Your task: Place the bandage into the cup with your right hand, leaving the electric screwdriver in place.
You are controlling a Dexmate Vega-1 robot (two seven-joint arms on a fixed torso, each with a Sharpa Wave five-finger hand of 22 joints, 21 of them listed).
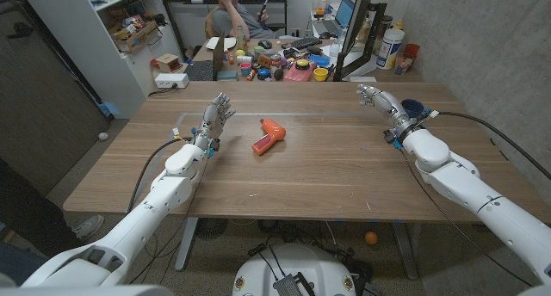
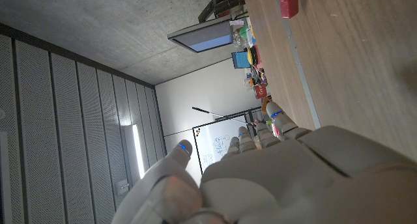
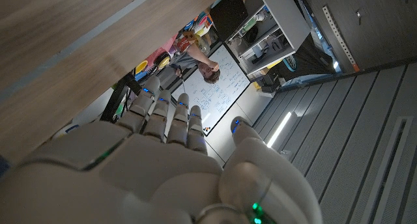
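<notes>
Right hand (image 1: 372, 95) open and empty at the counter's (image 1: 327, 171) far edge, left hand (image 1: 217, 115) open too, screwdriver (image 1: 269, 136) just beside it; cup by the right hand but bandage not visible, so a blind reach likely risks bumping the screwdriver.

Desk (image 1: 327, 171): wood-grain top, matt, smooth, brown with darker streaks. Electric screwdriver (image 1: 269, 136): orange plastic housing, smooth, slight sheen. Left robot hand (image 1: 217, 115): pale grey plastic shells, smooth, satin finish, with darker parts between the segments. Right robot hand (image 1: 375, 96): same smooth grey plastic. Arm covers: glossy white plastic. Cables along both arms: black, matt. Wall behind, in the left wrist view: bare grey concrete, rough.
</notes>
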